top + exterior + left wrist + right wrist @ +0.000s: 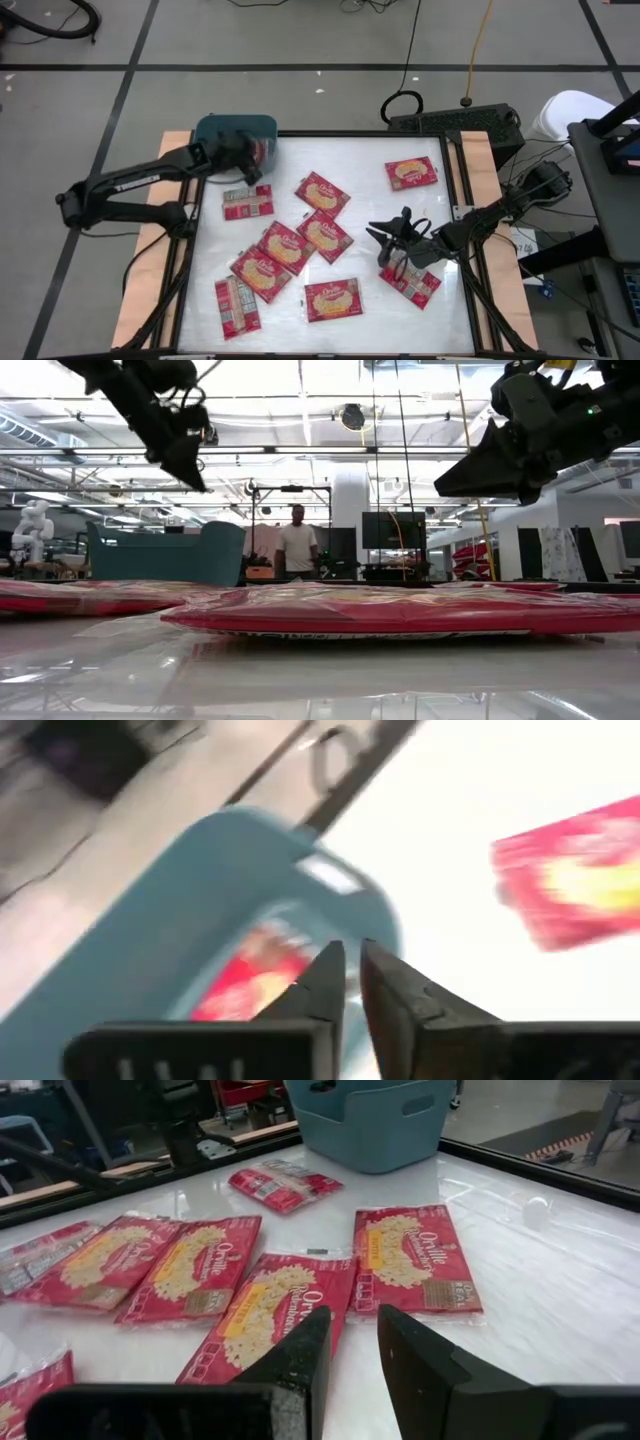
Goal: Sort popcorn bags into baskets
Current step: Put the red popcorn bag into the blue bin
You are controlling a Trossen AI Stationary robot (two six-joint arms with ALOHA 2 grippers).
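1. My right gripper (355, 1320) sat nearest the right wrist lens. Its jaws were slightly spread and gripped nothing.
2. Dial reference: the table (400, 210) seen from above, with twelve o'clock at the edge carrying the basket. On this dial my right gripper hovered at about three o'clock.
3. One popcorn bag (270, 1305) lay flat, picture side up, just ahead of the right fingers. A second bag (412, 1260) lay beside it, touching it.
4. In the overhead view, nine bags lay on the table. One (410, 283) lay at four o'clock, just under my right arm. A central cluster (300, 245) ran from the dial centre towards seven o'clock, with some bags overlapping. A lone bag (412, 172) lay at one o'clock.
5. The teal basket (235, 125) stood at the eleven o'clock corner. One red bag (250, 975) lay inside it.
6. My left gripper (350, 952) hung above the basket. Its jaws were almost pressed together and pinched nothing.
7. Beyond the table, a person (297, 545) stood in the room.
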